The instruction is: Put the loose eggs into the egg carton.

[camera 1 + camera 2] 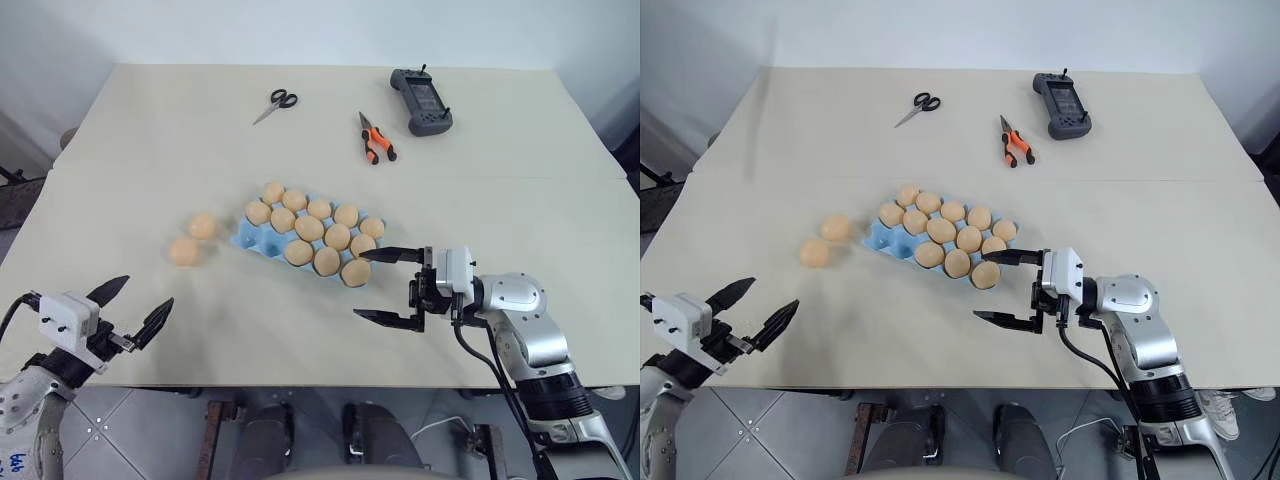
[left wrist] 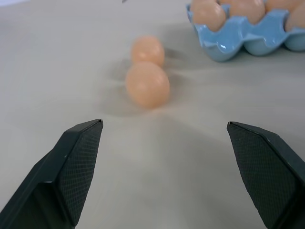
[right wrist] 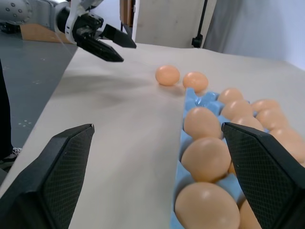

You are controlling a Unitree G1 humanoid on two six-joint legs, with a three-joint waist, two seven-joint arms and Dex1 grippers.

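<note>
A wide beige table (image 1: 520, 210) carries everything, with broad bare surface along its near edge and on its left side. The light blue egg carton (image 1: 246, 236) lies angled near the middle, most cups filled with eggs; bare blue cups show at its left end. The right gripper (image 1: 385, 285) hovers level just beside the carton's near right corner, jaws spread wide and holding nothing, its upper finger close to the corner egg. The left gripper (image 1: 132, 306) sits out at the table's near left edge, fingers fully apart and empty, well apart from the carton. At the far side lie a dark handheld controller (image 1: 421, 101), orange-handled pliers (image 1: 376, 138) and scissors (image 1: 275, 105), all well clear of the carton. Two loose eggs (image 1: 193, 238) rest touching or nearly so on open table just left of the carton.
</note>
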